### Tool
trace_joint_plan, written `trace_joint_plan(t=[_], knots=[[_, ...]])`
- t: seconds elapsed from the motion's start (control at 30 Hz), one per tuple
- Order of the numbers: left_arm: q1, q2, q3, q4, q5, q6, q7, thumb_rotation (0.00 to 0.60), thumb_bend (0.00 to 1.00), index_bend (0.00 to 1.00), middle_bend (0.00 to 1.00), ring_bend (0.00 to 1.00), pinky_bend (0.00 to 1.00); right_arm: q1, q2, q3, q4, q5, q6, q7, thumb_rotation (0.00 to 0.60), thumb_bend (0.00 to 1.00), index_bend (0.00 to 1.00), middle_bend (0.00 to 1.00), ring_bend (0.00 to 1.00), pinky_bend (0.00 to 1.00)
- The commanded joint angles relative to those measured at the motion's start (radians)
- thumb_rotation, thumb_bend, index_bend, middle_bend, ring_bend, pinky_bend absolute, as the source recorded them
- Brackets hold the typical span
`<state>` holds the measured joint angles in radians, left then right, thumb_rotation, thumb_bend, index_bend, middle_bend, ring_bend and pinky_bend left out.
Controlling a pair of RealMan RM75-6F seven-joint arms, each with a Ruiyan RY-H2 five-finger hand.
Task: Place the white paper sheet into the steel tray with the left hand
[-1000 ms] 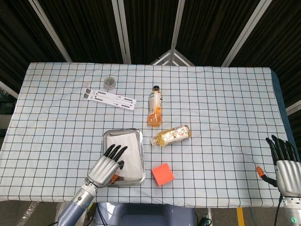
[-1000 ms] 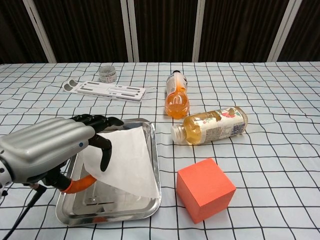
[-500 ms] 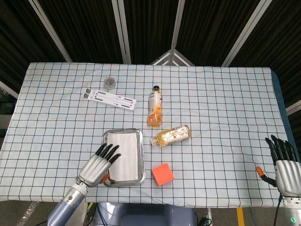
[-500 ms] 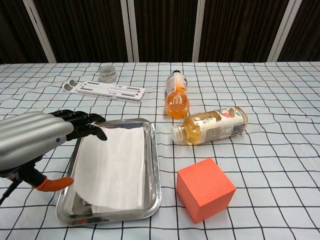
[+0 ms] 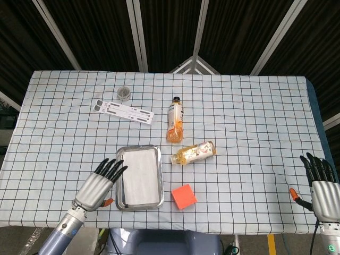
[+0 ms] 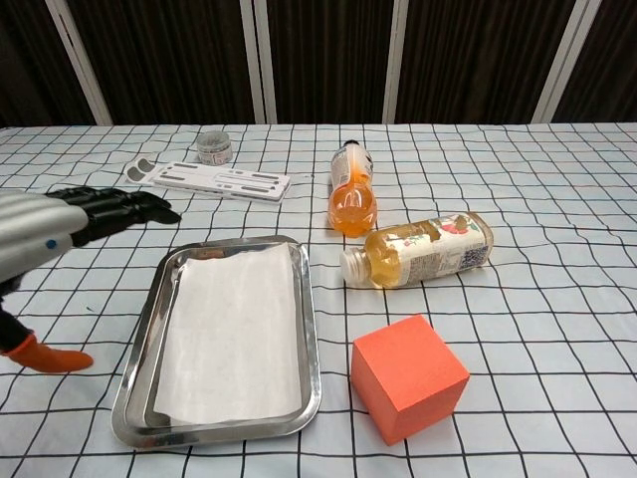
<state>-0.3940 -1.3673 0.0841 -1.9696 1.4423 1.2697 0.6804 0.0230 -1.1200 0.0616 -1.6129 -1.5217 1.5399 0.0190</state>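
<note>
Chest view shows the white paper sheet (image 6: 231, 335) lying flat inside the steel tray (image 6: 311, 368). Your left hand (image 5: 99, 181) hangs just beside it, fingers spread, empty (right hand (image 5: 321, 182) idle). Retreat sideways, avoiding the rim.

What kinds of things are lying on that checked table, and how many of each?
Bottles: 2, one with orange drink, one on its side with a label
Steel tray: 1
White paper sheet: 1, lying in the tray
Orange cube: 1
White plastic strip: 1
Small round container: 1
Total: 7
</note>
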Motion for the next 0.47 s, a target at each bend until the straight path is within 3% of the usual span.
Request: trace_joint_plan(t=[0.03,0.2,0.33,0.47], knots=[[0.046,0.052,0.011,0.015,0.057,0.080,-0.069,0.600,0.15,0.00,0.00,0.00,0.00,0.000,-0.001,0.000,0.001,0.000,0.000,-0.002,0.600,0.33,0.00,0.00,0.00,0.00],[0.164,0.141,0.025,0.152,0.157,0.299,-0.220,0.600,0.14,0.00,0.00,0.00,0.00,0.003,-0.005,0.000,0.004,-0.005,0.001,-0.012,0.600,0.33,0.00,0.00,0.00,0.00],[0.221,0.177,0.031,0.211,0.162,0.368,-0.310,0.600,0.12,0.00,0.00,0.00,0.00,0.003,-0.006,-0.001,0.005,-0.006,0.001,-0.015,0.600,0.33,0.00,0.00,0.00,0.00],[0.277,0.213,0.033,0.261,0.164,0.434,-0.379,0.600,0.03,0.00,0.00,0.00,0.00,0.002,-0.007,-0.001,0.005,-0.007,0.002,-0.018,0.600,0.32,0.00,0.00,0.00,0.00]])
